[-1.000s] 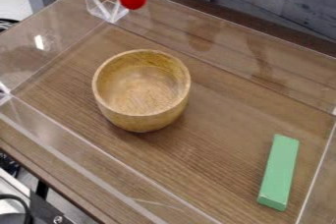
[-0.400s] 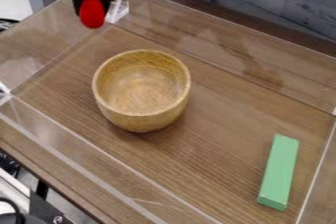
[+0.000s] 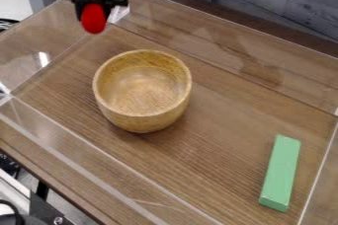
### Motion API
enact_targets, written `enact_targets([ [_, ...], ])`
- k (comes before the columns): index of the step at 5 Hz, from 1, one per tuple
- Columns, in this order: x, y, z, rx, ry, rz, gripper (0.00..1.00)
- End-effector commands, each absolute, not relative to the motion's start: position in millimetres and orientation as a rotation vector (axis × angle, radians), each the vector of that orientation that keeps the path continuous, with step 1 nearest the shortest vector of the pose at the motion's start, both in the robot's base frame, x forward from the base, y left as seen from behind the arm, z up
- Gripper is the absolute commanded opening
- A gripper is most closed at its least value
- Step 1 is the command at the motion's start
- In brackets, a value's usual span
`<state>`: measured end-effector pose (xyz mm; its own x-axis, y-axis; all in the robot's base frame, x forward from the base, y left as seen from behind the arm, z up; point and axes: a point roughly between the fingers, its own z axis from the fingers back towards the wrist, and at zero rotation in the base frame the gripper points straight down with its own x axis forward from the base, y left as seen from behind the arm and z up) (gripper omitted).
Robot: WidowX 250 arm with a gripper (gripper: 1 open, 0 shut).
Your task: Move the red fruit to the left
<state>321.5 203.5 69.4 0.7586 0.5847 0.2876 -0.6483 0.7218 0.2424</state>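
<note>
Fingers [image 3: 93,2] clamp the red fruit [image 3: 93,18] — above-left of the wooden bowl [image 3: 142,91] — no readable writing.

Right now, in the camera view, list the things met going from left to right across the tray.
Small round red toy fruit held in the gripper → round wooden bowl → flat green rectangular block.

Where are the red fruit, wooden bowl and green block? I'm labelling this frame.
red fruit [image 3: 93,18]: camera view, middle of its body.
wooden bowl [image 3: 142,118]: camera view, front outer wall.
green block [image 3: 280,173]: camera view, centre of top face.
</note>
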Motion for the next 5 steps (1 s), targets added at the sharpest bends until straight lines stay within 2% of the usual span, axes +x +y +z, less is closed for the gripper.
enact_targets([
  [1, 327.3, 214.7, 75.2, 0.364, -0.256, 0.706, 0.00],
  [3, 333.1, 215.1, 41.3, 0.344, -0.253, 0.577, 0.00],
  [4, 338.1, 214.4, 39.5, 0.327, -0.244, 0.543, 0.00],
  [5, 342.6, 213.1, 39.3, 0.310, -0.232, 0.514, 1.00],
])
